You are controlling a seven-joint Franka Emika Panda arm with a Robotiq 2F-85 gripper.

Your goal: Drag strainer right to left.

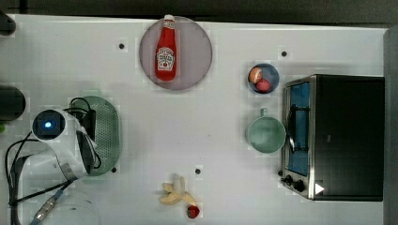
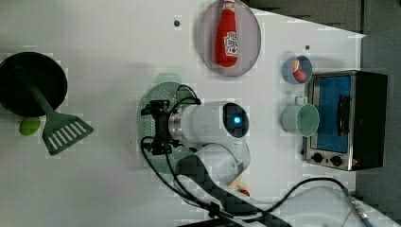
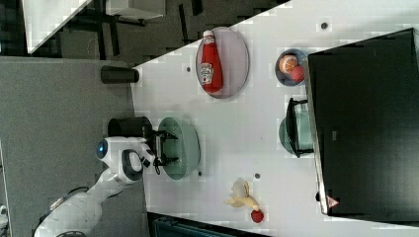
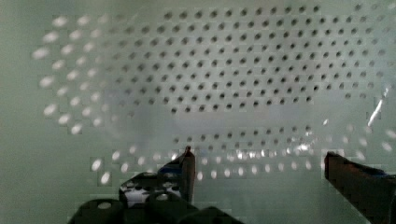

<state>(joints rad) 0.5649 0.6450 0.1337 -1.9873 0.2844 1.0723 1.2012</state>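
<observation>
Two jaws spread wide, gripper (image 4: 257, 161) low inside strainer (image 1: 109, 133), grasping nothing. Strainer sits on bench (image 1: 197, 131), well apart from mug (image 1: 266, 134). Risks: fingertips skid over perforated floor; light plastic tips; rim rides over bench screw beside strainer.

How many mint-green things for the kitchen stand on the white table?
2. The strainer lies at the top view's left, partly under the robot arm. The mug stands at the top view's right, beside the toaster oven.

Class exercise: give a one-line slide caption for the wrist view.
Open gripper poised inside the mint-green strainer, its hole-dotted wall directly ahead.
</observation>
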